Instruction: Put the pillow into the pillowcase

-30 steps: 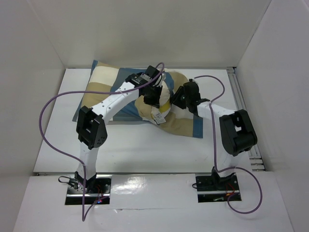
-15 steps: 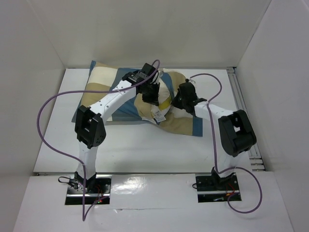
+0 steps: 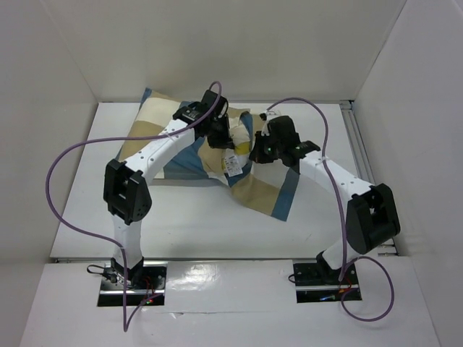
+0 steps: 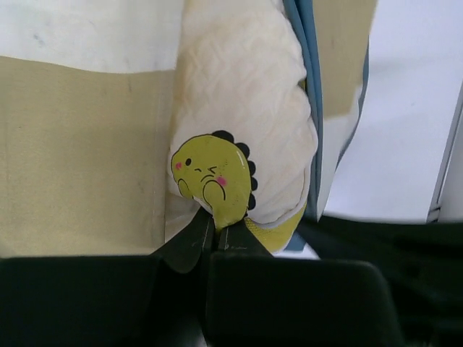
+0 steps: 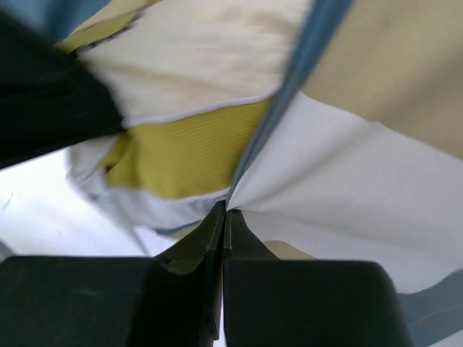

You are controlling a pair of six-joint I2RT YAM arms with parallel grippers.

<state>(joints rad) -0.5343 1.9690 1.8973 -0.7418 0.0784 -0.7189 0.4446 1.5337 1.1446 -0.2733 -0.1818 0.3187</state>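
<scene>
Pillowcase (image 3: 153, 119) stretched left-right, pillow (image 4: 239, 87) showing at its middle, seemingly.

You have two arms to count: one left arm (image 3: 155, 153) and one right arm (image 3: 334, 177). That makes two grippers, one left gripper (image 4: 215, 230) and one right gripper (image 5: 223, 214), each with two fingers. There is one pillow (image 4: 246, 108) and one pillowcase (image 3: 264, 194). You can count one yellow emblem (image 4: 211, 177) and one white tag (image 3: 232, 165). Two purple cables show: one left cable (image 3: 52, 177) and one right cable (image 3: 323, 134). There is one table (image 3: 202, 220), and two mounts: one left base plate (image 3: 134, 287) and one right base plate (image 3: 325, 283).
</scene>
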